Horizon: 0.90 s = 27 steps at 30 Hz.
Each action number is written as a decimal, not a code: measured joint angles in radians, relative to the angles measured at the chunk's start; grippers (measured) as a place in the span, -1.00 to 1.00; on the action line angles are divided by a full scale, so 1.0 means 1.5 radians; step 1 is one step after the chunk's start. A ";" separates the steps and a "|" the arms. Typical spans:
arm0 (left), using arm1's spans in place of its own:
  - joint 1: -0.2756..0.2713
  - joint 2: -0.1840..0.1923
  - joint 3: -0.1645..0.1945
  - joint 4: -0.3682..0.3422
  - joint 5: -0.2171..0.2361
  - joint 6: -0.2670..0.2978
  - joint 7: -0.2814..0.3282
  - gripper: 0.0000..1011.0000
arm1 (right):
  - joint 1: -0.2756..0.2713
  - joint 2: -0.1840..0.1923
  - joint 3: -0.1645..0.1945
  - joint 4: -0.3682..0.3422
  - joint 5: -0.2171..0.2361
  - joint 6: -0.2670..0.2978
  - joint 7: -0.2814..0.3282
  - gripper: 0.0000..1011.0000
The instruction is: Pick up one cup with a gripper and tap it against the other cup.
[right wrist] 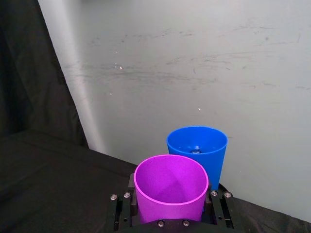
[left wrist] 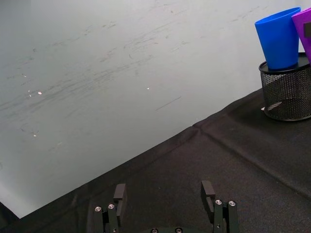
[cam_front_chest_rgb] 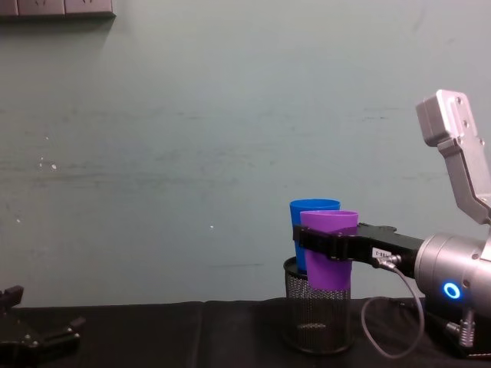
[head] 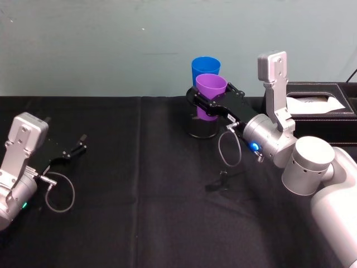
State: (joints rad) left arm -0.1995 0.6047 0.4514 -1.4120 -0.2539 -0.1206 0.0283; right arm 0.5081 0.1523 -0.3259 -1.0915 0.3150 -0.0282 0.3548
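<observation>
**Fingers clamped on the purple cup, right by the blue one**

Fingers [head: 207,104] of the right gripper [cam_front_chest_rgb: 322,241] are clenched around the purple cup [cam_front_chest_rgb: 329,247], just above centre of the head view. It's upright, mouth up, long axis vertical, seemingly touching the blue cup [cam_front_chest_rgb: 311,208] behind it. Both sit over the black mesh holder [cam_front_chest_rgb: 318,322] on the bench [head: 139,167]. Left gripper [left wrist: 165,196] rests at the left edge, fingers spread, holding nothing.

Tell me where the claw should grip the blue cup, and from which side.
Grip the blue cup on its upper wall, below the rim. Its base sits on the mesh holder, and the right claw holds the purple cup at its front-right, so come from the robot's left.
</observation>
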 joint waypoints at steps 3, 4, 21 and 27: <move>0.000 0.000 0.000 0.000 0.000 0.000 0.000 0.98 | 0.000 0.000 0.000 0.000 0.000 0.000 0.000 0.44; 0.000 0.000 0.000 0.000 0.000 0.000 0.000 0.98 | 0.000 0.000 0.000 0.000 0.000 0.000 0.000 0.44; 0.000 0.000 0.000 0.000 0.000 0.000 0.000 0.98 | 0.000 0.000 0.000 0.000 0.000 0.000 0.000 0.44; 0.000 0.000 0.000 0.000 0.000 0.000 0.000 0.98 | 0.000 0.000 0.000 0.000 0.000 0.000 0.000 0.44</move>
State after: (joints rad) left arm -0.1995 0.6047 0.4514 -1.4120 -0.2538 -0.1206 0.0283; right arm 0.5081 0.1523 -0.3259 -1.0915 0.3151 -0.0282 0.3548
